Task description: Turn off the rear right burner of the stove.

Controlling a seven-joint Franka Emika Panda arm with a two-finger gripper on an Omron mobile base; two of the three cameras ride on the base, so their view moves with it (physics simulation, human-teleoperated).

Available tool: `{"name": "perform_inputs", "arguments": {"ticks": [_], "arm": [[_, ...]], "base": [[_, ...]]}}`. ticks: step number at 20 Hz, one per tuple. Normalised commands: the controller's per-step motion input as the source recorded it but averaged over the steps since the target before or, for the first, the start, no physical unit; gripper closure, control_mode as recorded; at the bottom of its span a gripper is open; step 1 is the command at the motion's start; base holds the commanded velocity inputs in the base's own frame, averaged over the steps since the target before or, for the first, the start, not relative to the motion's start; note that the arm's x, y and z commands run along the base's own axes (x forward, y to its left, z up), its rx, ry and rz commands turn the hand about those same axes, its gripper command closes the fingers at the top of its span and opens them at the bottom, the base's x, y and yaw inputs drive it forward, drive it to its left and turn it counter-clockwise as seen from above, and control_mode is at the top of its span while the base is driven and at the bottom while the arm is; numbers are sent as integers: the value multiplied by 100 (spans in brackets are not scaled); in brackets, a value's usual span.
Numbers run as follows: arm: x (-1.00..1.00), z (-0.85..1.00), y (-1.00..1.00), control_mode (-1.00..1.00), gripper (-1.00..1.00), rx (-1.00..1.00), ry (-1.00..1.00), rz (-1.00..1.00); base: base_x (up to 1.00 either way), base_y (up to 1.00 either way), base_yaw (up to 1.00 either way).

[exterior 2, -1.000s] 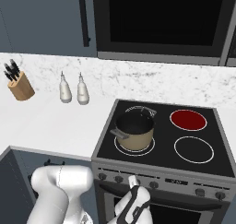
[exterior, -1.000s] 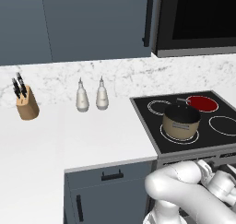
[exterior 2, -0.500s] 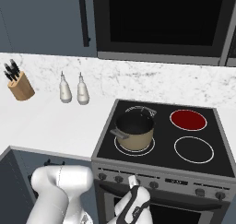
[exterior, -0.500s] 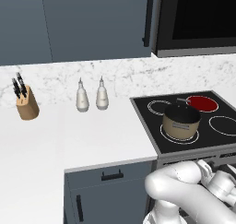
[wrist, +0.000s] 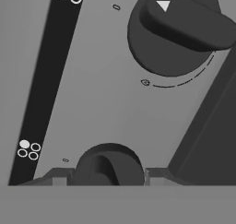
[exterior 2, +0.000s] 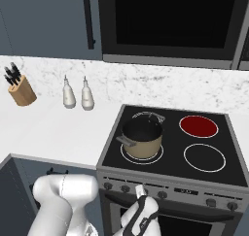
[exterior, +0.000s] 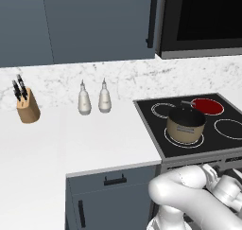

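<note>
1. Red glow on the rear right burner (exterior 2: 198, 126) at the stove's (exterior 2: 228, 147) back right tells you it is on, same as a second ago.
2. Your gripper (wrist: 109, 181) has just clamped on a dark ridged knob (wrist: 109, 165); turning comes next, I judge.
3. Matte grey steel panel (wrist: 101, 103), glossy black glass top.

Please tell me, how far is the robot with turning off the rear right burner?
Done: the gripper has reached the stove front panel and is shut on a knob.
In hand: it grips that knob, not visibly turned.
Left: the rear right burner glows red, so it is on; the knob must be turned until the red goes out.
</note>
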Motion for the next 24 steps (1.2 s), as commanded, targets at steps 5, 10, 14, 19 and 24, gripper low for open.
{"name": "perform_inputs", "arguments": {"ticks": [5,10,14,19,24], "arm": [[0,0,0,-100,100,1,0,-8],[0,0,0,-100,100,4,0,-10],[0,0,0,-100,100,15,3,-14],[-2,0,-4,-100,100,22,4,-16],[0,0,-7,-100,100,28,7,-19]], "base": [[0,0,0],[0,0,0],[0,0,0],[0,0,0],[0,0,0]]}}
